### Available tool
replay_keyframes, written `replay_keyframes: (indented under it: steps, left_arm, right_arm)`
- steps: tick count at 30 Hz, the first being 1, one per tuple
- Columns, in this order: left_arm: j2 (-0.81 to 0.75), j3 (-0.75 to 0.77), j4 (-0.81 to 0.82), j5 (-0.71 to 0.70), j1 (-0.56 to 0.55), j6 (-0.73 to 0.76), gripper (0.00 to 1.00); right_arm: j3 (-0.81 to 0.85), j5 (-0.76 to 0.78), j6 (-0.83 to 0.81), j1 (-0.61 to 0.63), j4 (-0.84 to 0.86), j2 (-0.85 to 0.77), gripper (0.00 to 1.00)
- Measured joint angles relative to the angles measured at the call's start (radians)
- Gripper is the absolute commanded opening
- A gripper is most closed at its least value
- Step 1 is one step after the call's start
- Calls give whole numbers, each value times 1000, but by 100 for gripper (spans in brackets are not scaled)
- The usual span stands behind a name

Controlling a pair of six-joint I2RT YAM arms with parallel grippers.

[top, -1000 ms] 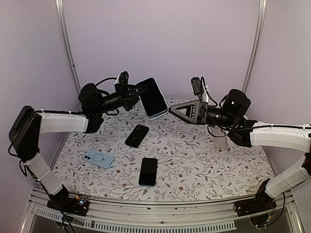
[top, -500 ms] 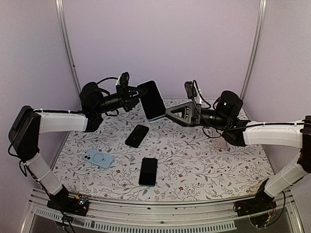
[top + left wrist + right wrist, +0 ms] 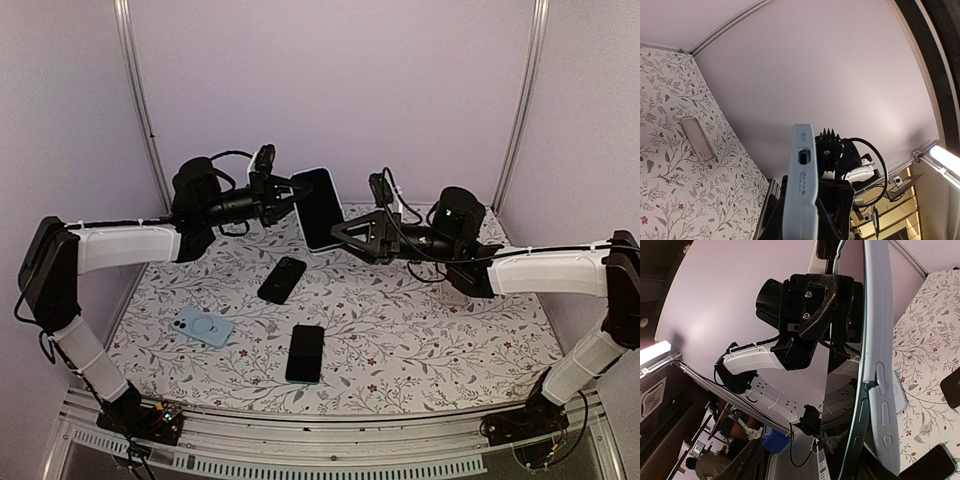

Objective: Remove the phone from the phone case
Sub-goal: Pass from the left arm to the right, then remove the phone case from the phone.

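Observation:
My left gripper (image 3: pixel 285 197) is shut on a phone in a light blue case (image 3: pixel 318 208) and holds it upright in the air above the back of the table. In the left wrist view the case's edge (image 3: pixel 802 190) stands between the fingers of that gripper (image 3: pixel 800 222). My right gripper (image 3: pixel 342 233) is open at the phone's lower right edge. In the right wrist view the dark phone edge (image 3: pixel 860 430) stands slightly out of the case's side wall (image 3: pixel 880 385), between the spread fingers of that gripper (image 3: pixel 812 460).
On the floral tabletop (image 3: pixel 400 340) lie a black phone (image 3: pixel 283 279), a second black phone (image 3: pixel 306 353) and a light blue case with a ring (image 3: pixel 203 326). A clear case (image 3: pixel 452 291) lies under the right arm and also shows in the left wrist view (image 3: pixel 697 139).
My right gripper has moved left until its open fingers reach the held phone's edge. My left gripper has shifted the cased phone slightly to the right.

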Motion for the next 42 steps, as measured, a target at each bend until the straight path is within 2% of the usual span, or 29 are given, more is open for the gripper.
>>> replay_keyframes:
  steps: [8,13,16,18,25,29,36,40,42]
  left_arm:
    - [0,26,-61,2,0,45,0]
    - [0,39,-95,1,0,68,0]
    - [0,39,-109,1,0,74,7]
    - [0,39,-119,0,0,73,15]
    - [0,41,-131,23,-23,84,45]
    - [0,41,-132,40,-42,91,57]
    - [-23,6,-132,40,-42,109,65]
    - [-64,-37,-133,26,-39,127,63]
    - [-85,-56,-136,15,-38,140,58]
  right_arm:
    - [26,-9,93,-15,44,61,36]
    - [29,-19,147,-24,85,95,17]
    - [29,-26,175,-27,99,114,6]
    - [29,-35,183,-27,110,122,1]
    - [35,-33,225,-28,130,126,0]
    - [37,-29,242,-33,133,126,0]
    - [37,-16,260,-51,143,131,0]
    - [37,-15,272,-63,159,135,0]
    - [40,-16,279,-68,169,137,0]
